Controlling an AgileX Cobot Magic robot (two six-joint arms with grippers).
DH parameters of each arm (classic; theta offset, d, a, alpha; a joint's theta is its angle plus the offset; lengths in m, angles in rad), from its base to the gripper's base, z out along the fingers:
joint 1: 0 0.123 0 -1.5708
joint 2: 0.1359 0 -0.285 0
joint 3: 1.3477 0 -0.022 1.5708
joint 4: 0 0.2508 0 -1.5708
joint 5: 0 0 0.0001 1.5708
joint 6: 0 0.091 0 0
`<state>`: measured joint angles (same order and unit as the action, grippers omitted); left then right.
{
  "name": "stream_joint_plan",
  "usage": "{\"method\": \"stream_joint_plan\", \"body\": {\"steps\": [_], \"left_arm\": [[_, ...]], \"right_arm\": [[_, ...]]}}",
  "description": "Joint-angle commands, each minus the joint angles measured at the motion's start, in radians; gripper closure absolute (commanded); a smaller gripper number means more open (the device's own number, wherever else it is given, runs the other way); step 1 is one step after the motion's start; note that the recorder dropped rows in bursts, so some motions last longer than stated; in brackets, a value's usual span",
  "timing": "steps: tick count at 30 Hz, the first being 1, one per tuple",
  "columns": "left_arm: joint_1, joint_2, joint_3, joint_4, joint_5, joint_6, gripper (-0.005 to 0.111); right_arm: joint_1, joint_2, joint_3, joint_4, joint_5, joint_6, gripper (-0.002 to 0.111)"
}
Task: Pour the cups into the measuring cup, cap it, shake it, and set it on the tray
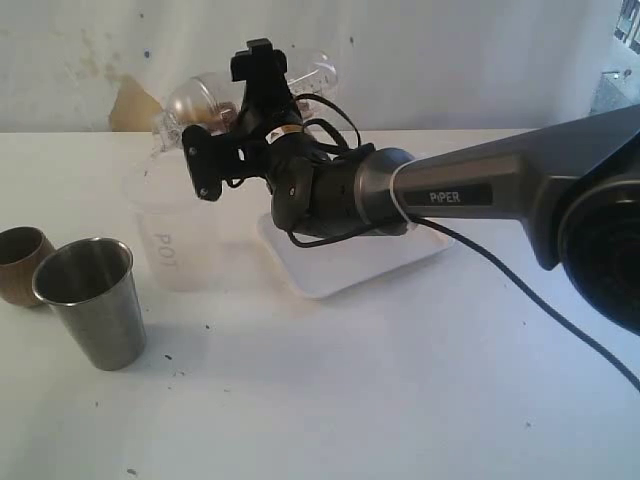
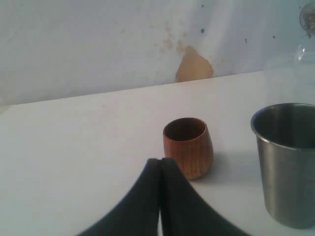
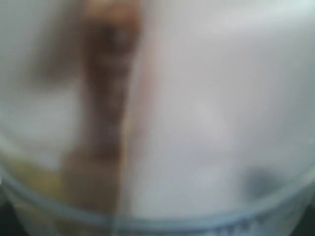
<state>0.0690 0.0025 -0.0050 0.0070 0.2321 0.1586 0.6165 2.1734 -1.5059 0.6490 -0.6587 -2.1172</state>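
Quick status from my side of the table. My right gripper [image 1: 245, 105] is clamped across the measuring cup [image 1: 310, 75], jaws spread wide around its body. It's up in the air and lying on its side. In the exterior view its long axis runs roughly 9 to 3 o'clock, with the 3 o'clock end riding a bit higher. The fatter end points toward 9 and the narrow base toward 3. The fat end looks rounded, like the cap's on, but it's clear plastic on a white wall, so I can't swear to it. My right wrist view is just a blur of plastic with a brown smear, so there's something in there.

What matters next is that the tray [image 1: 345, 270] sits on the table at about 5 o'clock from the cup, partly under my own forearm, close but lower. My guess is I'm in the shake part. So the set-down means rolling the cup from sideways to upright, base down, then dropping toward 5 o'clock. The frosted cup [image 1: 165, 240] stands at about 7 o'clock, right under the fat end, so I'd swing away from it, not over it.

My left gripper [image 2: 160, 194] is pinched together with nothing in it, parked well above the table, facing the brown cup [image 2: 188, 146] and the steel tumbler [image 2: 288, 162]. Both are well off at 8 o'clock from the tray. The right arm is the nearer one by far, and it already has the cup.
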Motion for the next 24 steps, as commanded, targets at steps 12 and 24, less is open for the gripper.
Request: {"method": "stream_joint_plan", "body": {"steps": [12,24], "left_arm": [[-0.001,-0.003,0.005,0.001,0.0,-0.002,0.107],[-0.001,-0.003,0.005,0.001,0.0,-0.002,0.107]], "right_arm": [[-0.011,-0.018,-0.018,-0.024,-0.088,-0.017,0.108],[-0.019,-0.018,-0.018,-0.057,-0.107,-0.017,0.108]]}}
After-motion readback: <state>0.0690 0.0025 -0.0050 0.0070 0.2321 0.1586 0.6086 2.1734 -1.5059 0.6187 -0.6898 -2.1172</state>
